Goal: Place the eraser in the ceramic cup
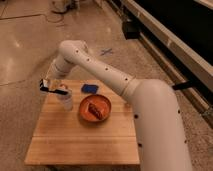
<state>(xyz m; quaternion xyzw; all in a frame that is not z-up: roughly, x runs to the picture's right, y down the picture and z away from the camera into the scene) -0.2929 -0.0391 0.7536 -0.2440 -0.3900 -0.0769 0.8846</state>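
Sweeping across the frame from lower right to upper left, the white robot arm (115, 80) is the biggest thing in view; its thick base segment fills the lower right and its forearm reaches over the far left corner of the worktop (85, 137).

The worktop is a pale wooden slab on a speckled stone floor (25, 45). A dark wall unit (170, 30) runs along the upper right.

Taking the orange plate (94, 107) as landmark: it sits on the worktop's far half, right of centre, and some reddish-brown food lies in it.

Just behind the plate, toward the far edge, lies the blue rectangular pad (89, 88), flat on the wood and apart from the plate's rim.

Left of the plate, near but not touching it, stands the ceramic cup (66, 102), whitish-grey and upright.

The hand (54, 89) hangs to the left of the plate and above it, directly over the cup's far-left side. It is opening to let go of the eraser (50, 87), a flat block with a dark side and a pale face, roughly level above the cup and clear of its rim.
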